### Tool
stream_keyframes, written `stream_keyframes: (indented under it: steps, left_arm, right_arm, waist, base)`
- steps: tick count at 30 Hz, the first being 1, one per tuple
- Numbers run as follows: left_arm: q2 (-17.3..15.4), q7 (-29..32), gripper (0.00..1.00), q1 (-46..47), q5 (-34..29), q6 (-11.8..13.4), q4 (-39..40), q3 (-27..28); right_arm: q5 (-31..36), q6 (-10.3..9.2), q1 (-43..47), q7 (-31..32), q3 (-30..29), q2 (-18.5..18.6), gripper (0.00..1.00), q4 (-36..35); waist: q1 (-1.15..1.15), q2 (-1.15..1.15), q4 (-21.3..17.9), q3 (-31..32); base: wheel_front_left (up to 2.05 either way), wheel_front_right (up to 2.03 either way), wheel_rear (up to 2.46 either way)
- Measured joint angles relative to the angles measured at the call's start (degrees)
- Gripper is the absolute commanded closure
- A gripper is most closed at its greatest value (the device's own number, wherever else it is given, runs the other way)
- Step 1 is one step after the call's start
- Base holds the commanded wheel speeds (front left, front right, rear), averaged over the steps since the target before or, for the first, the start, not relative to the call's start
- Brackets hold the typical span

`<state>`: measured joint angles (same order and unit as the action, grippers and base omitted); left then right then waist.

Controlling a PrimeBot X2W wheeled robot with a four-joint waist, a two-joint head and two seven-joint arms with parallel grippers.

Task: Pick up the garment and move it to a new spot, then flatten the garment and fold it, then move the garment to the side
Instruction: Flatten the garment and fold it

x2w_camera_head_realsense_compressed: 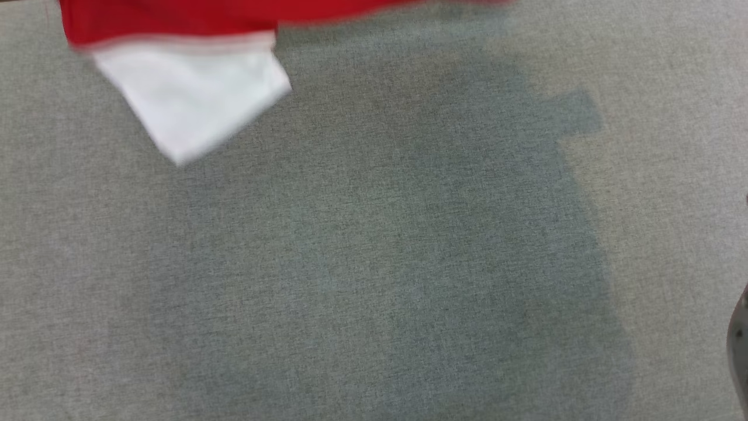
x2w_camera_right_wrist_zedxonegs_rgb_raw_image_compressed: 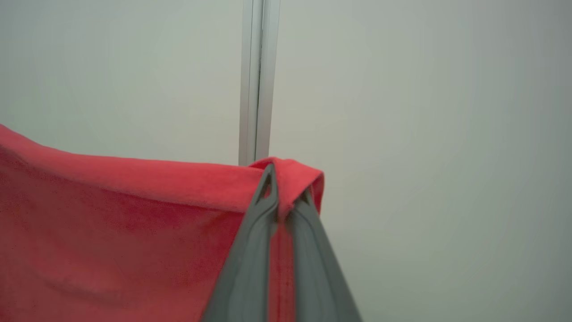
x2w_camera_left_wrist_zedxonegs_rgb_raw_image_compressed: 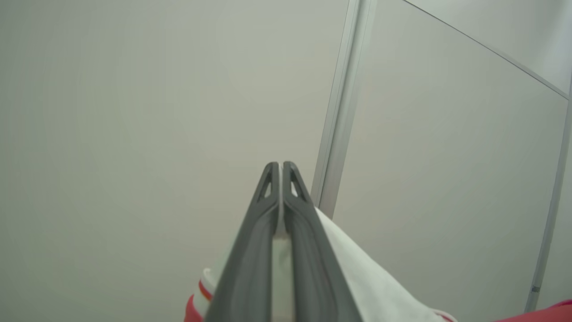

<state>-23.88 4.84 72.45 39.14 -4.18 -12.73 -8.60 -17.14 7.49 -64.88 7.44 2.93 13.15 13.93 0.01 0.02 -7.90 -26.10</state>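
Note:
The garment [x2w_camera_head_realsense_compressed: 175, 29] is red with a white sleeve and hangs blurred at the top left of the head view, above the grey table. In the left wrist view my left gripper [x2w_camera_left_wrist_zedxonegs_rgb_raw_image_compressed: 280, 167] is shut on the garment's white part [x2w_camera_left_wrist_zedxonegs_rgb_raw_image_compressed: 357, 268], which spreads out to the right of the fingers. Through the right wrist camera, my right gripper [x2w_camera_right_wrist_zedxonegs_rgb_raw_image_compressed: 286, 185] is shut on a red edge of the garment [x2w_camera_right_wrist_zedxonegs_rgb_raw_image_compressed: 111, 223], and the cloth stretches away to the left of the fingers. Both grippers point at a pale wall.
A grey cloth-covered table [x2w_camera_head_realsense_compressed: 374, 263] lies below, with a broad shadow across its middle. A dark part shows at the right edge [x2w_camera_head_realsense_compressed: 739, 333]. Pale wall panels with a metal seam [x2w_camera_right_wrist_zedxonegs_rgb_raw_image_compressed: 257, 80] stand behind the grippers.

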Motion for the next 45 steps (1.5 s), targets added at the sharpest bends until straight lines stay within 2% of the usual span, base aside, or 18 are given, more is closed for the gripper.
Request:
stream_keyframes:
  steps: [4,9,17,22,26,29,34,41,45]
  left_arm:
    - [0.9,-5.8,1.00,4.8,-2.0,-1.6,-3.4,-2.0]
    - [1.5,-10.6,1.00,2.8,-2.5,-2.9,-6.8,-6.6]
    - [2.4,-15.3,1.00,-13.8,2.5,-3.0,-11.3,-12.6]
    - [2.9,-16.8,1.00,-26.9,5.9,-3.0,-11.7,-15.1]
    - [4.3,-17.1,1.00,-37.9,9.0,-3.0,-11.3,-16.1]
    - [5.5,-17.3,1.00,-46.7,12.0,-1.7,-9.4,-15.9]
    - [6.1,-17.3,1.00,-57.1,13.2,1.0,-4.2,-16.7]
    - [6.2,-13.4,1.00,-67.4,17.4,4.2,3.4,-17.6]
    - [5.4,-10.0,1.00,-72.4,19.4,6.3,8.4,-18.4]
  right_arm:
    - [2.6,0.00,-4.9,-7.2,0.1,0.1,1.00,5.8]
    - [4.1,0.00,-4.8,-9.9,2.6,0.4,1.00,12.5]
    - [1.2,0.00,5.2,-13.2,6.5,0.4,1.00,24.0]
    - [-3.0,0.00,12.2,-13.4,8.8,0.1,1.00,29.5]
    - [-6.7,0.00,18.2,-11.0,9.9,0.4,1.00,32.1]
    - [-8.4,0.00,22.6,-8.8,10.2,0.5,1.00,33.3]
    - [-8.9,0.00,29.2,-7.0,8.2,1.6,1.00,33.5]
    - [-6.5,0.00,36.7,-5.2,3.3,1.9,1.00,30.4]
    - [-4.4,0.00,41.6,-2.5,-1.7,1.5,1.00,26.9]
  waist:
    - [-0.03,-0.02,0.4,0.3]
    - [-0.01,-0.02,1.2,-0.6]
    - [0.00,-0.02,3.2,-0.1]
    - [-0.01,-0.02,5.3,3.6]
    - [-0.03,-0.03,7.2,7.7]
    - [-0.03,-0.03,8.0,10.2]
    - [-0.03,-0.03,10.1,13.1]
    - [-0.02,-0.03,13.1,14.6]
    - [-0.02,-0.03,14.2,15.7]
  base:
    - [0.00,0.00,0.00]
    - [0.00,0.00,0.00]
    - [0.00,0.00,0.00]
    - [0.00,0.00,0.00]
    - [0.00,0.00,0.00]
    - [0.00,0.00,0.00]
    - [0.00,0.00,0.00]
    - [0.00,0.00,0.00]
    - [0.00,0.00,0.00]
